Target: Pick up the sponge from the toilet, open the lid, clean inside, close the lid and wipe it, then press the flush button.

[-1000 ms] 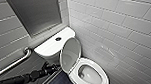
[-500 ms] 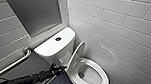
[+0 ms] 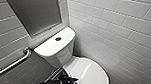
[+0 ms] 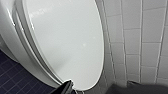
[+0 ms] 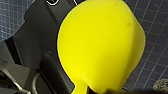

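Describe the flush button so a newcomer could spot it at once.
Find the white glossy ceramic toilet in the corner of the white tiled walls. On its flat rectangular tank top sits the small round dark flush button, the only dark spot on that white surface.

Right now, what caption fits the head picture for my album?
White toilet, lid down, dark flush button on the tank, left gripper by the lid's edge.
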You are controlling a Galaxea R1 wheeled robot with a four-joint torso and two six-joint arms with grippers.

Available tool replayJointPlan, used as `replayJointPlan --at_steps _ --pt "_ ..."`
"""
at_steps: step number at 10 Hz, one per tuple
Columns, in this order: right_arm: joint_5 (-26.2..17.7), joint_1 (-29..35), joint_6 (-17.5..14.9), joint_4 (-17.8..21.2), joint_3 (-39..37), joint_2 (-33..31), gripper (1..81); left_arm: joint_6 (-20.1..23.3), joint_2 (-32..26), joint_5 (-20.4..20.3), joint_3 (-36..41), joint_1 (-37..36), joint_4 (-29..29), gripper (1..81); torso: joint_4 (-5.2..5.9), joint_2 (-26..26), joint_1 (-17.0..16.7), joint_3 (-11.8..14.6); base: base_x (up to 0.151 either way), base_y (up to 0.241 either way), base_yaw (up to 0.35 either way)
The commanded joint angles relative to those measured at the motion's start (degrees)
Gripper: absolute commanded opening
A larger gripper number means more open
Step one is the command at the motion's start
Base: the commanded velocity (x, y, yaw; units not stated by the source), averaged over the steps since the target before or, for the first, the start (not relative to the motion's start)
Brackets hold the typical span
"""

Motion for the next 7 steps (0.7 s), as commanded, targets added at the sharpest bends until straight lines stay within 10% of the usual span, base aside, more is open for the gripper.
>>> replayJointPlan --at_steps 1,5,7 --pt "-6.6 -3.3 0.4 -1.4 -7.1 3.9 1.0 0.4 -3.4 6.4 2.3 -3.5 3.6 81.1 0.00 0.0 0.0 0.0 0.000 0.000 0.000" --pt "-16.4 -0.5 -1.4 1.0 -6.5 5.2 1.0 0.7 -9.1 7.1 3.4 9.4 13.2 81.1 0.00 0.0 0.0 0.0 0.000 0.000 0.000" --pt "-16.0 -0.2 -23.8 20.5 1.8 1.6 1.0 0.8 -11.8 6.6 4.9 17.7 20.7 81.1 0.00 0.0 0.0 0.0 0.000 0.000 0.000"
